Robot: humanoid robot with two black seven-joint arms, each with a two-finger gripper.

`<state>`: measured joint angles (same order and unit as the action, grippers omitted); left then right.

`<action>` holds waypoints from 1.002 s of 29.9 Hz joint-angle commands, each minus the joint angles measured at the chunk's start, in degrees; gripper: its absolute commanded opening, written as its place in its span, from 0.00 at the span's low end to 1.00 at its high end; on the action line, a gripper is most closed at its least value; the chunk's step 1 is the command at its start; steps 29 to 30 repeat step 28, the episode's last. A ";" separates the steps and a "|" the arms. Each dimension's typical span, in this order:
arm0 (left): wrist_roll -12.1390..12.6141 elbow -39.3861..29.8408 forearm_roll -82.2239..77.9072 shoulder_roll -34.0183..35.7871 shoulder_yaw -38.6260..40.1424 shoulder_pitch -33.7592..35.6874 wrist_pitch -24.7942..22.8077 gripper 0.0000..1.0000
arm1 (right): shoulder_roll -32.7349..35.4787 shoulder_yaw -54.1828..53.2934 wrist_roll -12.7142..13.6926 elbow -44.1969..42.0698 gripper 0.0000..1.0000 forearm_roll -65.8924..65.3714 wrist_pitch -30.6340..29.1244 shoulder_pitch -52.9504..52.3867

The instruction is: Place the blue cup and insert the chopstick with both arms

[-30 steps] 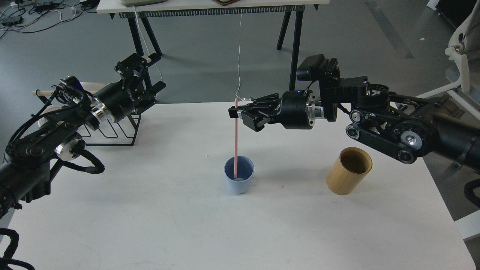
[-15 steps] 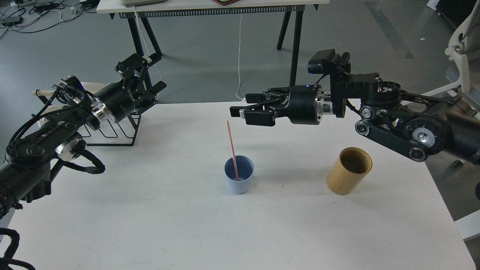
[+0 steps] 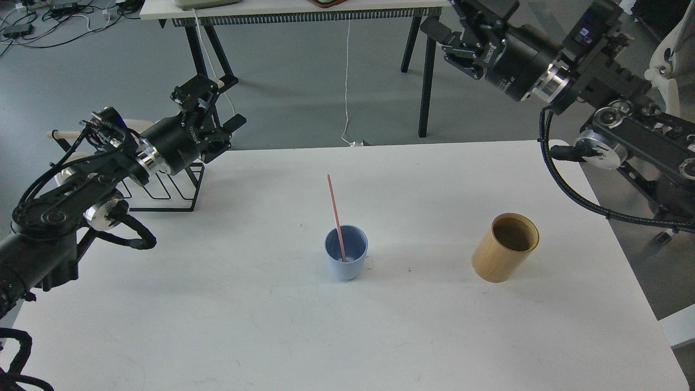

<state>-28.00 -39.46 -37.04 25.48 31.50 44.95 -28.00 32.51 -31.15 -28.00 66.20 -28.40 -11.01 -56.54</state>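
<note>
White table (image 3: 217, 304) holds our cup (image 3: 346, 259) left of the holder (image 3: 505, 247); the stick (image 3: 335, 214) leans inside, done. Our left gripper (image 3: 214, 103) and right gripper (image 3: 440, 32) hang released, empty.

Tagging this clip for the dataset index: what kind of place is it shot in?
Most likely a robotics lab or workshop, not a home. A bare white table stands on a grey floor; loose cables lie on the floor at the far left, and a second work table stands behind.
</note>
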 commanded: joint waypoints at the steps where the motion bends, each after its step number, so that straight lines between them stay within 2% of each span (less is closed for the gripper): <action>1: 0.00 -1.15 0.56 -0.26 4.53 -0.04 0.00 0.94 | 0.80 -3.38 0.00 0.16 0.99 13.43 -0.33 5.37; 5: 0.00 -1.50 1.18 0.01 7.79 -0.04 0.00 0.94 | 0.80 -5.59 0.00 -0.46 0.99 18.72 -3.12 11.52; 6: 0.00 -1.50 1.18 0.09 8.14 -0.04 0.00 0.94 | 0.97 -5.59 0.00 -0.89 0.99 18.81 -6.01 12.76; 8: 0.00 -1.50 1.18 0.27 8.23 -0.13 0.00 0.94 | 2.02 -5.68 0.00 -3.17 0.99 18.82 -15.92 14.69; 9: 0.00 -1.50 1.18 0.27 8.23 -0.22 0.00 0.94 | 2.29 -5.68 0.00 -4.49 0.99 18.90 -16.99 15.14; 14: 0.00 -1.50 1.18 0.53 8.41 -1.36 0.00 0.94 | 1.77 -5.85 0.00 -9.33 0.99 18.82 -16.99 15.23; 30: 0.00 -1.50 1.18 -0.17 9.46 -1.36 0.00 0.94 | 0.19 -7.26 0.00 -9.16 0.99 19.43 -16.99 16.11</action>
